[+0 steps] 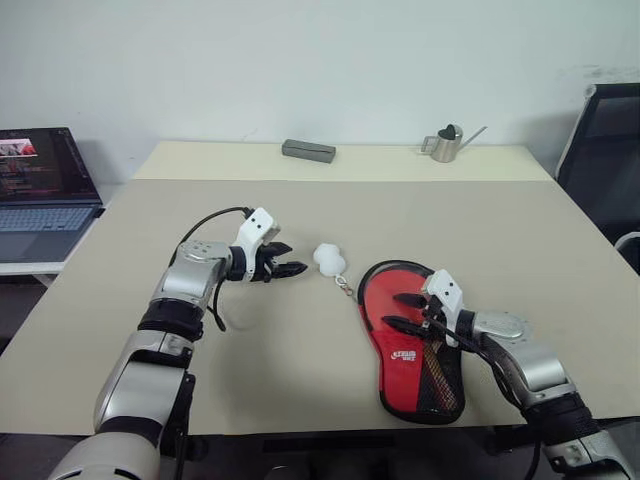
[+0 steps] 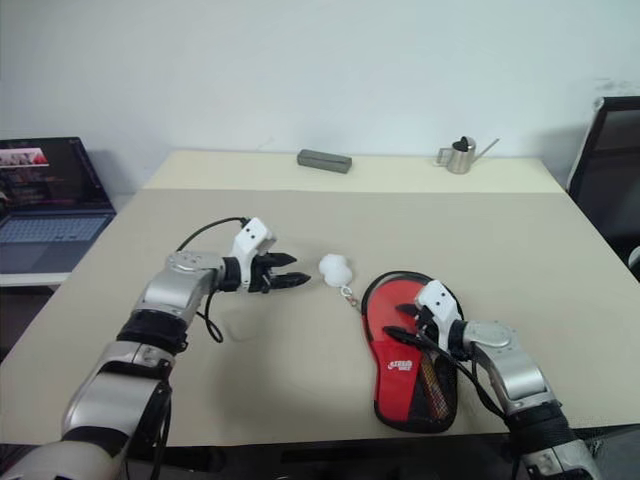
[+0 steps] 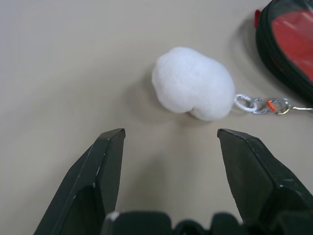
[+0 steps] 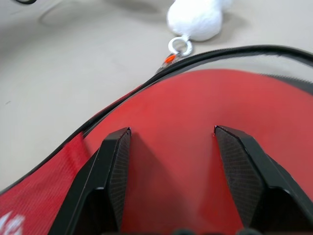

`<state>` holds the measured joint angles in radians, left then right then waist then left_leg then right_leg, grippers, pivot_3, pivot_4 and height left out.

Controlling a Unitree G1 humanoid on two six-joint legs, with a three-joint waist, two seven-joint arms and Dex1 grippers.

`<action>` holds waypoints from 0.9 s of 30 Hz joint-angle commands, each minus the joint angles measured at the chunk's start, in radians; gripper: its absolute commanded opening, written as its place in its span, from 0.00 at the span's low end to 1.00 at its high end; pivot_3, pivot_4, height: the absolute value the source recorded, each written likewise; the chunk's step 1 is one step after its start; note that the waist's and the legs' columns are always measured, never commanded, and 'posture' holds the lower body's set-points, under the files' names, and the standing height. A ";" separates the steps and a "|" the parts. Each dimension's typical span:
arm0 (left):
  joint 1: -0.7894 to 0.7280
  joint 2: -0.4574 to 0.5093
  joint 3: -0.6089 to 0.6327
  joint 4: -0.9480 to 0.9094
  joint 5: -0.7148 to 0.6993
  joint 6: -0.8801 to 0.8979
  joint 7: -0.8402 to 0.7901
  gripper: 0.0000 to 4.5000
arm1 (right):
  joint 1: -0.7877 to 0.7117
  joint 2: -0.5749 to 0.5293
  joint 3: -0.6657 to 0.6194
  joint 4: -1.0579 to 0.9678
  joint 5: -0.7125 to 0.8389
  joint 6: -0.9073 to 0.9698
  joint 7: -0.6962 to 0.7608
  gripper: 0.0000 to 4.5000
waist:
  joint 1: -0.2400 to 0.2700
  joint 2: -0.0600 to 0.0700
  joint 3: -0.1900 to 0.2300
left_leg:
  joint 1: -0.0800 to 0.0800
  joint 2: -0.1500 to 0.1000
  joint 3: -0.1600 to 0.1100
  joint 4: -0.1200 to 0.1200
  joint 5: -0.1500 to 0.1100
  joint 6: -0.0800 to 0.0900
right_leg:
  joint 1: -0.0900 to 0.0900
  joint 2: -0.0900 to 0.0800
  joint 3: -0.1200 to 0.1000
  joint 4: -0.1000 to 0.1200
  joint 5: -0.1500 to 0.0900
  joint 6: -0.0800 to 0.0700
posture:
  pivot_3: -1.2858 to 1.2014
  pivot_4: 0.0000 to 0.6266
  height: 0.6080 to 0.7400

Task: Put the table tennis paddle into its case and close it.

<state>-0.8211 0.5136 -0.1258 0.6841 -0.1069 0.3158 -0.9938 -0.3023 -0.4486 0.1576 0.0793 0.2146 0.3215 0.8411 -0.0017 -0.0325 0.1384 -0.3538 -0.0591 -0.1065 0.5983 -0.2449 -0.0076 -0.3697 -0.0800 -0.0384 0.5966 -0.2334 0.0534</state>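
On the beige table, the case partly hidden by the right gripper.

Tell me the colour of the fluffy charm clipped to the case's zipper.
White. The charm shows best in the left wrist view, linked by a small metal chain.

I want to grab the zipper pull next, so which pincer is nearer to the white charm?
Left. The left pincer, open, points at the white charm from just beside it. The right pincer, also open, is over the red panel of the case, farther from the charm.

bare table around case
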 commanded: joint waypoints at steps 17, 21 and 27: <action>-0.176 -0.133 0.049 0.206 0.018 0.051 0.161 0.99 | 0.017 0.043 0.029 0.010 -0.028 0.000 -0.025 0.65 | -0.002 -0.001 -0.001 | 0.003 0.001 0.000 0.001 0.000 0.000 | 0.002 0.003 0.000 0.001 0.001 0.001 | 0.52 0.24 1.00; -0.217 -0.167 0.038 0.296 0.047 -0.005 0.184 0.99 | 0.019 0.051 0.035 0.004 -0.026 0.005 -0.027 0.65 | -0.002 -0.001 -0.001 | 0.003 0.001 0.000 0.001 0.000 0.000 | 0.002 0.003 0.000 0.001 0.001 0.002 | 0.52 0.24 1.00; -0.263 -0.203 0.045 0.400 0.063 -0.033 0.177 0.99 | 0.023 0.065 0.043 -0.003 -0.027 0.008 -0.034 0.65 | -0.003 -0.001 -0.001 | 0.003 0.001 0.001 0.001 0.000 0.000 | 0.002 0.003 0.001 0.001 0.001 0.002 | 0.52 0.24 1.00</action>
<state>-1.0522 0.3167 -0.0920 1.0738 -0.0502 0.3050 -0.8173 -0.2962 -0.3900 0.1773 0.0799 0.1959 0.3112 0.8036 -0.0044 -0.0338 0.1375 -0.3504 -0.0580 -0.1054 0.5994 -0.2450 -0.0076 -0.3679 -0.0769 -0.0380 0.5978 -0.2323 0.0555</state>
